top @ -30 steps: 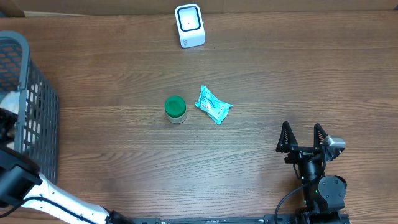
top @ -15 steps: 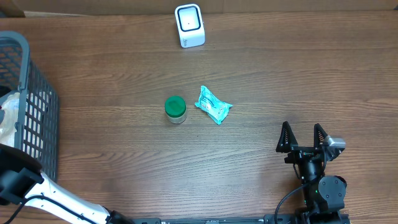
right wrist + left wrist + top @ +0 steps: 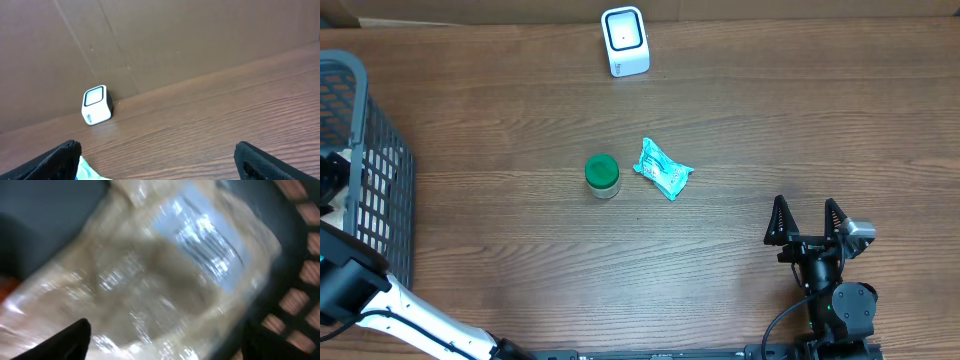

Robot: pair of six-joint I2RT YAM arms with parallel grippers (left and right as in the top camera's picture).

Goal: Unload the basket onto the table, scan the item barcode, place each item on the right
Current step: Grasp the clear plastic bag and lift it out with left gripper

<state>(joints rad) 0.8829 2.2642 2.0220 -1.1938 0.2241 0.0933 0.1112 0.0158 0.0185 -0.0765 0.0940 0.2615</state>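
Left gripper [image 3: 167, 340] newly opened, bag [image 3: 130, 295] label [image 3: 202, 240] blurred

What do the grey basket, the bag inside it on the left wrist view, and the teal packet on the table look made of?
Basket: likely rigid moulded plastic, matte grey, with an open lattice of bars.
Bag: thin clear plastic film, glossy and crinkled, with bright glints. Its contents are too blurred to tell.
Teal packet: probably a plastic or foil wrapper, printed and creased, with pinched ends.

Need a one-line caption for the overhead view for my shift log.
Green-lidded jar and teal packet sit mid-table before the white scanner; right gripper rests open, grey basket at left edge.
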